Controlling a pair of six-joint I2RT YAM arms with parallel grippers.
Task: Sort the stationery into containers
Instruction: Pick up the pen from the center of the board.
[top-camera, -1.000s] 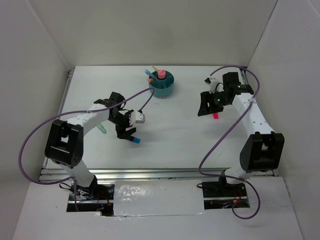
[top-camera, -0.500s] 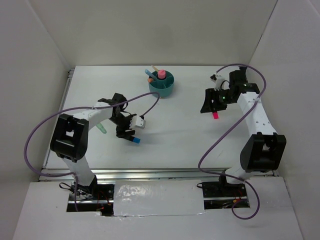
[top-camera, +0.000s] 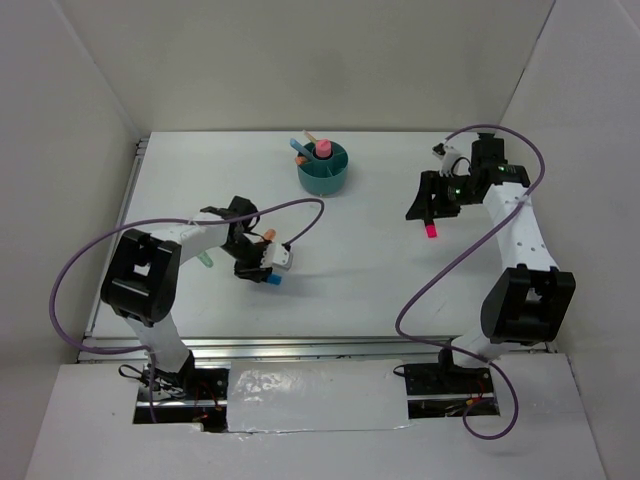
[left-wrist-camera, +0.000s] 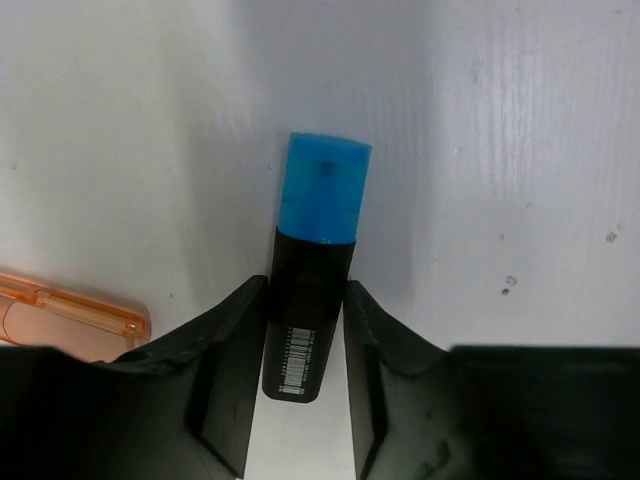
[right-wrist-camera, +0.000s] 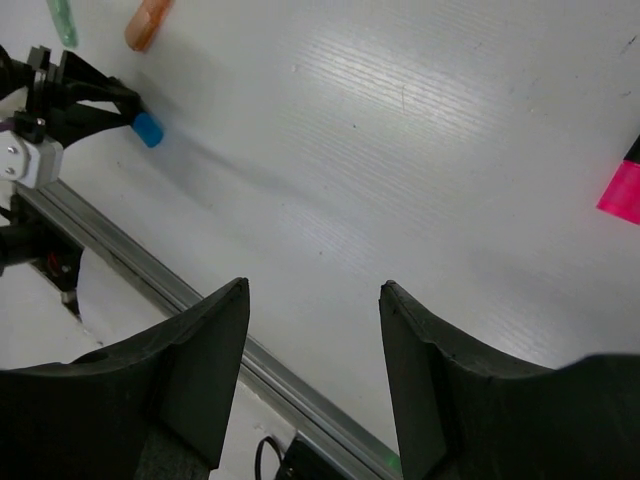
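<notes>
A black marker with a blue cap (left-wrist-camera: 322, 200) lies flat on the white table. My left gripper (left-wrist-camera: 305, 286) is down over it, both fingers pressed against the black body, so it is shut on the marker. From above, the gripper (top-camera: 253, 267) hides all but the blue cap (top-camera: 274, 281). An orange pen (left-wrist-camera: 70, 315) lies just behind the fingers, and a mint green one (top-camera: 206, 260) lies farther left. My right gripper (right-wrist-camera: 312, 290) hangs open and empty above the table, near a pink marker (top-camera: 430, 231). The teal container (top-camera: 324, 176) stands at the back.
The container holds a pink stub (top-camera: 325, 149) and a blue pen (top-camera: 298, 148). A metal rail (right-wrist-camera: 150, 285) runs along the table's near edge. White walls close in the left, back and right sides. Purple cables loop over both arms.
The left gripper's jaws have closed in from wide apart onto the blue-capped marker. The right arm has drifted slightly right and toward the back; the pink marker has stayed put.
</notes>
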